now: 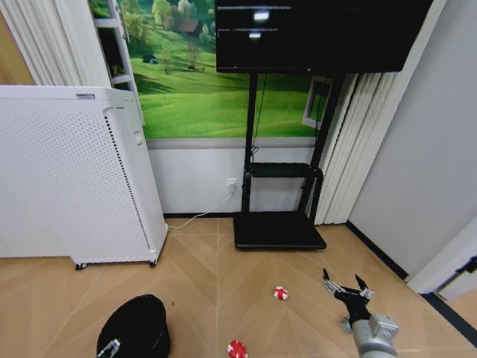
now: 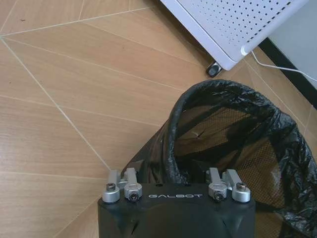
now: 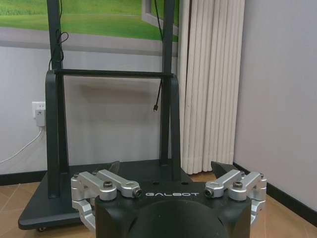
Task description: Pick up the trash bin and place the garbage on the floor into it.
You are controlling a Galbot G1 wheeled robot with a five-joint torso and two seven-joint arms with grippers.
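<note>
The black trash bin [image 1: 134,327], lined with a dark bag, sits at the near left of the wooden floor [image 1: 201,268], and the left tool [image 2: 171,171] is closing on its rim, as the left wrist view shows. Two red-and-white pieces of garbage lie on the floor to its right, one [image 1: 280,293] farther off and one [image 1: 238,349] at the near edge. The right tool [image 1: 345,286] hangs at the near right with its fingers apart, holding nothing, facing the black stand [image 1: 279,224], while a white cabinet [image 1: 74,179] stands beyond the bin.
</note>
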